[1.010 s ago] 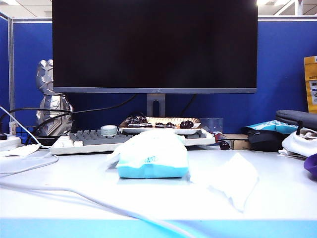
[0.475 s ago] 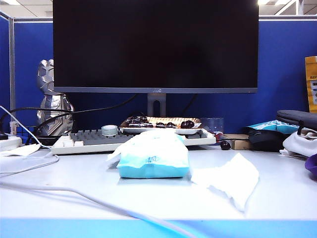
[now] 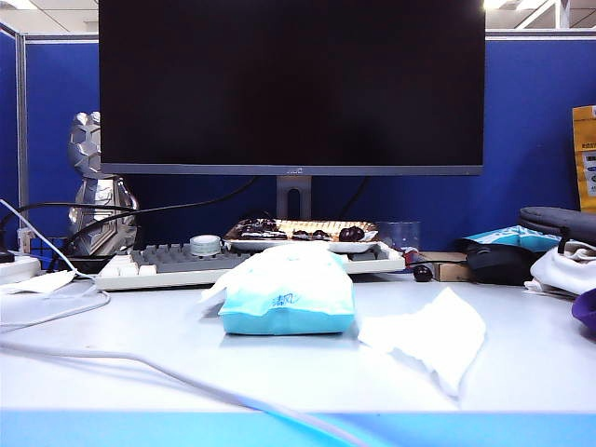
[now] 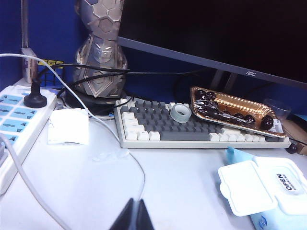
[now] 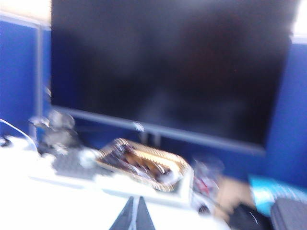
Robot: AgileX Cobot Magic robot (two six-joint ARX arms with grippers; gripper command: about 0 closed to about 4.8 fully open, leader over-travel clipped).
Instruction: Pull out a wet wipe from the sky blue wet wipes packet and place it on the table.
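The left jaws (image 4: 135,216) are seen pressed together, their dark tips meeting low over bare pale surface (image 4: 182,182). Open room lies just ahead of them; a thin white cable (image 4: 136,167) runs right up to the tips. Beyond and to one side, the sky blue wet wipes packet (image 4: 268,191) is found with its white hard flip lid swung open, near the edge of that view. Farther ahead of the left jaws a keyboard (image 4: 192,127) with grey and white keys is set, with a gold-rimmed tray (image 4: 230,109) resting on its far end.

The right jaws (image 5: 134,215) are likewise closed, tips together, seen in a heavily blurred view facing the dark monitor (image 5: 168,67), with the tray ahead of them.

In the exterior view neither arm is visible. The soft, pillow-shaped packet (image 3: 287,293) sits mid-surface, its base sky blue, its upper part white. The wet wipe (image 3: 428,337), a thin, crumpled white sheet, is laid flat on the surface (image 3: 140,335) just beside the packet, apart from it or barely touching; which cannot be told. The bright blue strip (image 3: 298,428) marks the near rim, with clear room between it and the wipe.

Against the earlier frames, packet and wipe are unchanged in place.
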